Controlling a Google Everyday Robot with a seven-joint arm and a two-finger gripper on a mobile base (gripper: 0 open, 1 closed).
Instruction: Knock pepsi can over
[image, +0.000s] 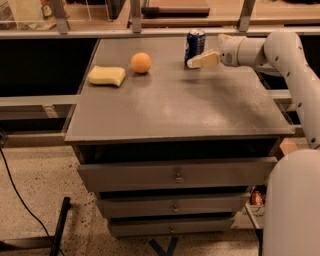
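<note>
The pepsi can (195, 45) is dark blue with a silver top rim. It stands upright near the back edge of the grey tabletop (175, 105), right of centre. My gripper (202, 60) reaches in from the right on the white arm (280, 50). It sits low over the table, right beside the can's lower right side, touching it or nearly so.
An orange ball (141, 63) lies left of the can, and a yellow sponge (106, 75) lies further left. The table has several drawers (175, 175) in front. A rail with shelves (150, 20) runs behind the table. The robot's base (292, 205) stands at the lower right.
</note>
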